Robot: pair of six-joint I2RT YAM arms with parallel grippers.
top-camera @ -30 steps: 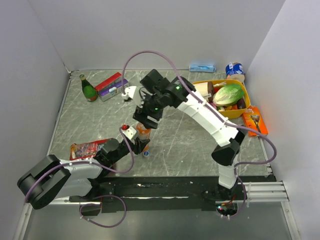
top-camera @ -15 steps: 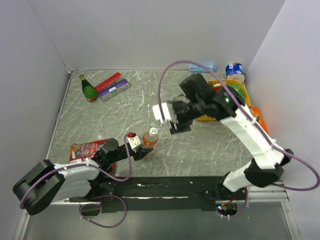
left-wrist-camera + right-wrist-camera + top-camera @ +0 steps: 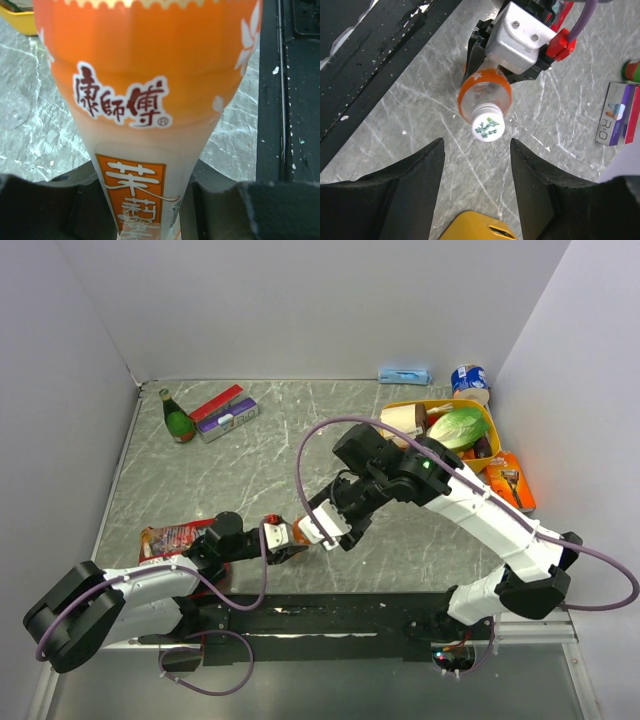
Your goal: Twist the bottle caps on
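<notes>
Orange label wraps the bottle (image 3: pixel 485 97) clenched by left tool (image 3: pixel 283 538); right tool (image 3: pixel 476 150) gapes.

Our left arm (image 3: pixel 150 585) lies low and stretched out, reaching the bottle (image 3: pixel 296 533) from its left. Our left gripper (image 3: pixel 283 538) is clamped tight on the bottle's lower body, with a finger (image 3: pixel 55 200) pressed on each side. Our right arm (image 3: pixel 470 505) climbs from its base, bends at the elbow well right of the bottle, arches back over and folds down at the wrist. Our right gripper (image 3: pixel 320 534) sits just right of the bottle, aimed at its top. Its fingers (image 3: pixel 415 185) stand apart, the bottle's top just ahead of the gap between them, untouched.
</notes>
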